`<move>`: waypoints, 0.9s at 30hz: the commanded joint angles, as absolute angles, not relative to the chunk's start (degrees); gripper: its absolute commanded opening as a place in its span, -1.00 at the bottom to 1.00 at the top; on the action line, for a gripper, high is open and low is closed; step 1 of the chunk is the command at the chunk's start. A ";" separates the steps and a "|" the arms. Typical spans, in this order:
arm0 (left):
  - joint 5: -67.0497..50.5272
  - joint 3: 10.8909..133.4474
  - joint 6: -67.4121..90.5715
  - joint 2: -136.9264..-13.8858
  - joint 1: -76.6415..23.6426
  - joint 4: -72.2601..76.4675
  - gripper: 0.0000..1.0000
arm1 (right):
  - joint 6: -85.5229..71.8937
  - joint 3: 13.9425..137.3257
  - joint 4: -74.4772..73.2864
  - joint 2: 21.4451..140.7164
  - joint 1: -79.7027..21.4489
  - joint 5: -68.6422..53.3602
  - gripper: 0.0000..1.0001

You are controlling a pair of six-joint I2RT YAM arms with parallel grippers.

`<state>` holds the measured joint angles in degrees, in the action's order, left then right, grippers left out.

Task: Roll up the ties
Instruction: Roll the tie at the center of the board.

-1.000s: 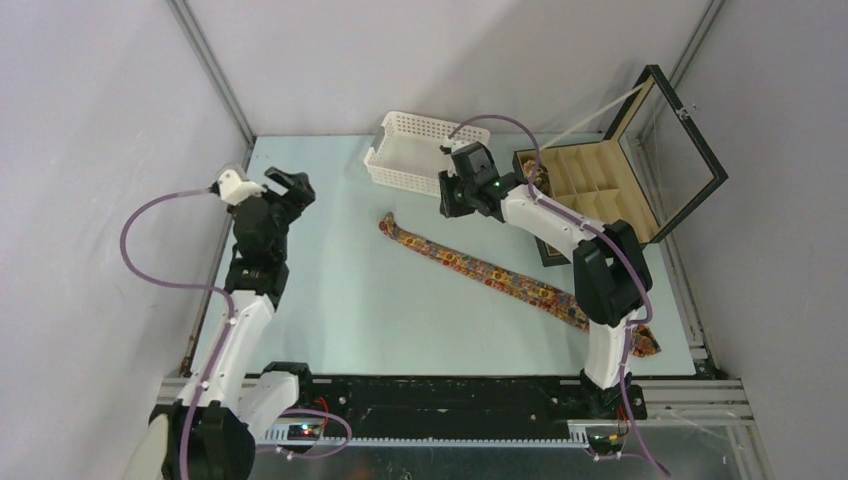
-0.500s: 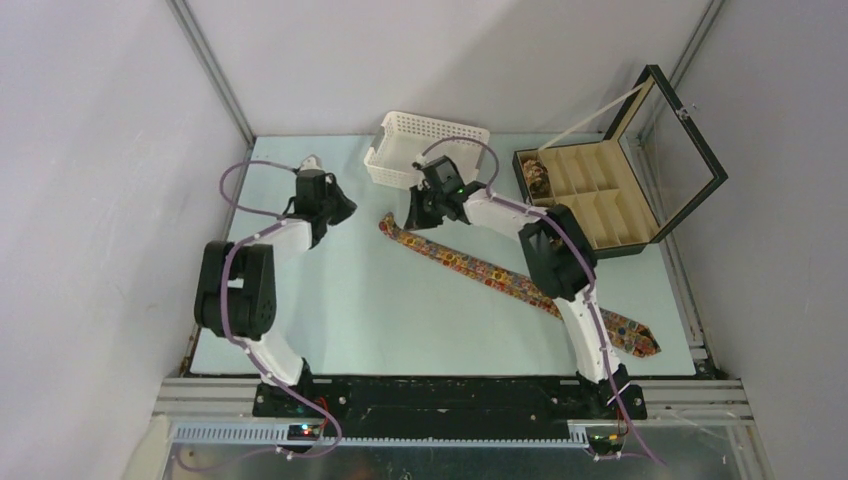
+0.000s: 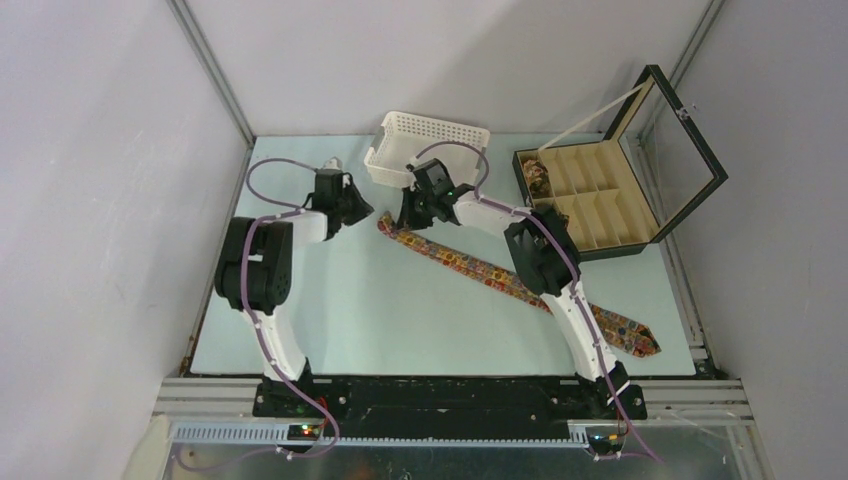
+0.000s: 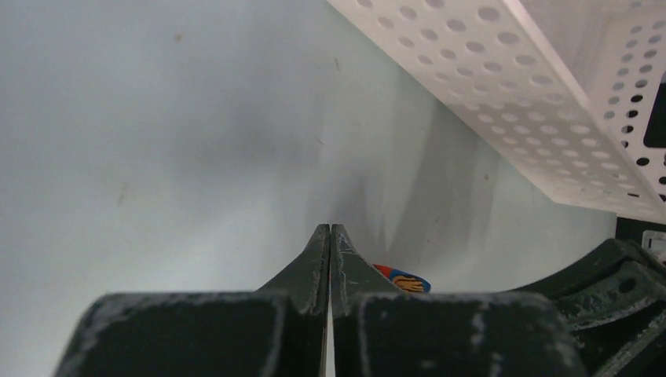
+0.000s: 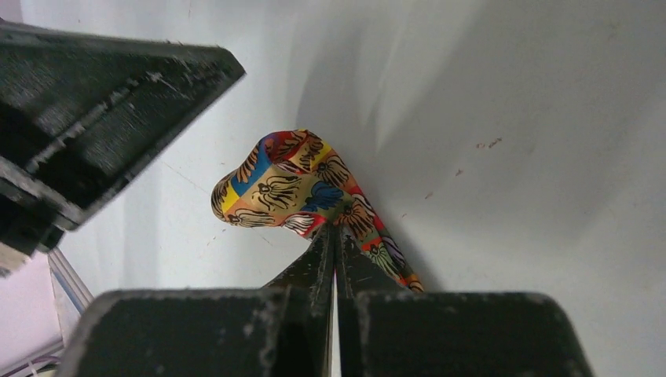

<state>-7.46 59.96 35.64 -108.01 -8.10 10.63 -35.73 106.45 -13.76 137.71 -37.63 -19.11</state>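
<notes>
Top external view has one tie [image 3: 480, 270] stretched flat on a diagonal across the table [image 3: 340, 310], narrow end up by the white basket [image 3: 430, 130], wide end near the right arm's base. A second tie [image 3: 537, 178] sits coiled in the open black box [image 3: 610, 247], in the corner compartment nearest the basket. Both arms crowd that narrow end: the left gripper [image 4: 330, 229] is pinched fully closed on nothing, just beside the tip, and the right gripper [image 5: 335, 233] is pressed closed too, right over the fabric, no cloth showing between its fingers.
</notes>
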 commanded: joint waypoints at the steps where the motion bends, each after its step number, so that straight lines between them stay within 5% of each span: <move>1: -9.03 61.57 34.22 -108.36 -10.02 12.75 -1.00 | -36.94 109.55 -11.47 139.61 -37.47 -19.49 -1.00; 27: -9.01 54.22 33.35 -101.64 -15.09 14.42 -1.00 | -39.48 105.37 -6.65 139.92 -36.41 -20.39 -1.00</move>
